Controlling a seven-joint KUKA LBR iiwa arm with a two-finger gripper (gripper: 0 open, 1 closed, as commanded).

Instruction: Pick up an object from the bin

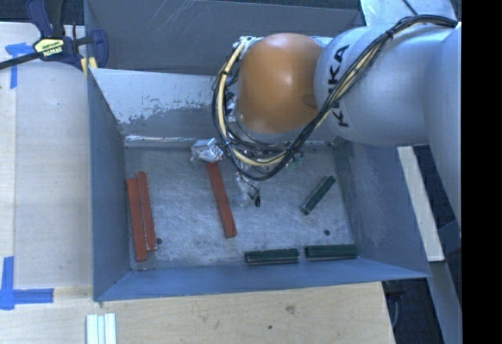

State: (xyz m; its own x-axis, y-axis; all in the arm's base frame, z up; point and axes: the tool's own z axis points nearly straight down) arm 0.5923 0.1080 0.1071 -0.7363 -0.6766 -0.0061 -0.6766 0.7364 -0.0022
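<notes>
Reddish-brown and slim, the middle stick (222, 208) lay slanted, with the gripper (249, 192) hanging just right of its upper half. How far open the gripper was could not be told. The stick looked light and stiff, best pinched across its narrow width at mid-length.

The orange cover (274, 84) and the cables (263, 161) concealed most of the gripper (252, 192); only its lower tip showed beneath them. The arm (392, 84) covered the right part of the bin's back wall (157, 99). A crumpled silvery item (207, 151) lay at the upper end of the central red-brown bar (221, 200); its kind, and whether the two touched, could not be determined. A dark speck (325, 234) near the front wall was too small to identify.
</notes>
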